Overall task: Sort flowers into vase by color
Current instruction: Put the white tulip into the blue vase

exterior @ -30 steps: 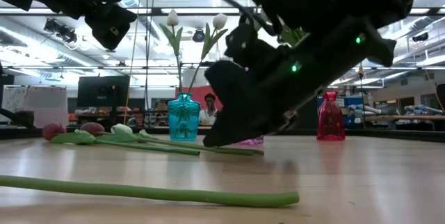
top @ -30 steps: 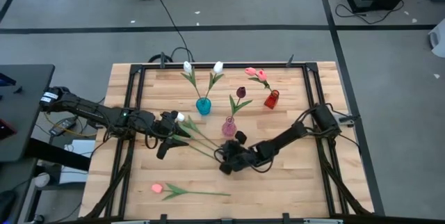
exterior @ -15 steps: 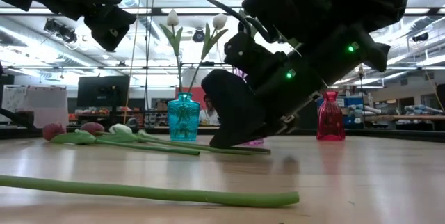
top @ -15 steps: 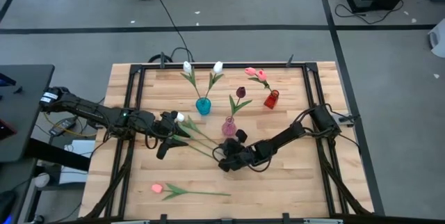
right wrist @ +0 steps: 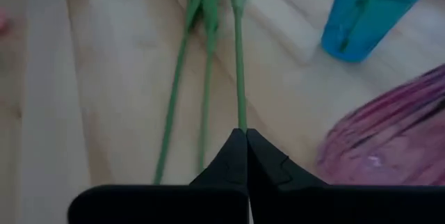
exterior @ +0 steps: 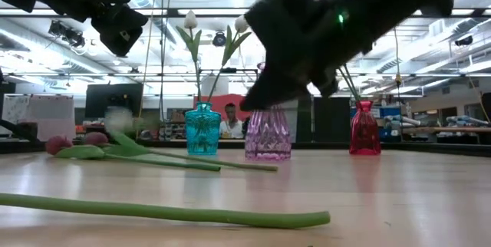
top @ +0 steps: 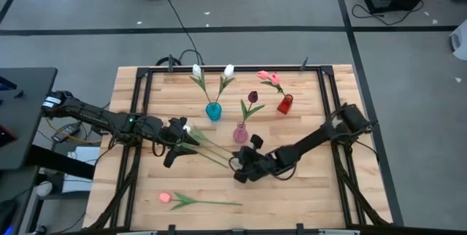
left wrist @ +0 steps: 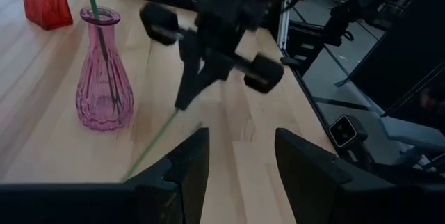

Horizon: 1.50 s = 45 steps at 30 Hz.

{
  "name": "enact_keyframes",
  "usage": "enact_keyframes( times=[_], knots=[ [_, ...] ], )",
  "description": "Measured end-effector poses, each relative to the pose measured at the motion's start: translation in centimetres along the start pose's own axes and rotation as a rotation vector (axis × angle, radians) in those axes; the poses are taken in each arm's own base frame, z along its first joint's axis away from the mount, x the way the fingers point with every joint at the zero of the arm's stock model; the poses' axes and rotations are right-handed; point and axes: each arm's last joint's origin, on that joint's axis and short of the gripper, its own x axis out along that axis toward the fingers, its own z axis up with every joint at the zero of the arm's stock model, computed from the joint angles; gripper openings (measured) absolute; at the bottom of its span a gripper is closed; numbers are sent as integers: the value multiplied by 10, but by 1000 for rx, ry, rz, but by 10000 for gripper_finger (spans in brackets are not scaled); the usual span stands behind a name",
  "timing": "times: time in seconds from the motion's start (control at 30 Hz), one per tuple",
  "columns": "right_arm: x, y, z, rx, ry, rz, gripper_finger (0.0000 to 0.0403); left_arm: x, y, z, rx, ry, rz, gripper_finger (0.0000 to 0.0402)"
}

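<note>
The right gripper (top: 239, 173) sits near the middle of the counter (top: 306, 191), at about five o'clock from the pink vase (top: 240, 133), its jaws clenched on the cut end of a green stem (right wrist: 238, 85). Gripping the stem at its tip probably leaves the full length free to drop into a vase neck. That stem runs off toward ten o'clock, where the heads of the loose flowers (top: 191, 131) lie bunched under the left gripper (top: 175, 136), whose jaws stand released above them.

Already sorted: two white tulips in the blue vase (top: 213, 111), a dark tulip in the pink vase, pink ones in the red vase (top: 284, 104), all in a row toward twelve o'clock. One pink tulip (top: 166, 198) lies alone near the six o'clock edge.

Open room lies at three and six o'clock from the right gripper; the pink vase is close beside it, so lifting the stem calls for care not to tip the vase.
</note>
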Motion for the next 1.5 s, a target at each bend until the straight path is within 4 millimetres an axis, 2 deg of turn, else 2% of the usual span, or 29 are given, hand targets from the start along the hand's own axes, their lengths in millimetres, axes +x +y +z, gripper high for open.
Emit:
enact_keyframes(
  times=[0.23,0.33,0.47,0.67,0.83,0.97,1.2,1.5],
  knots=[
    [-26,4,14,-8,-37,29,2,0,0,0,-3,0,0,170],
    [-40,8,14,-32,-95,-31,1,0,0,0,-3,-3,1,170],
    [-61,10,26,-16,-217,-123,1,0,-2,4,-1,-40,-9,170],
    [-80,12,36,-29,-357,-262,0,6,-7,5,7,-77,-10,170],
    [-80,22,44,-67,-417,-232,0,21,-7,10,26,-195,88,170],
    [-82,27,51,-83,-451,-185,0,30,-8,17,53,-308,68,170],
    [-87,30,60,-120,-496,-150,0,30,-7,29,60,-442,51,170],
    [-82,28,65,-144,-506,-84,0,25,-6,40,71,-555,35,170]
  ],
)
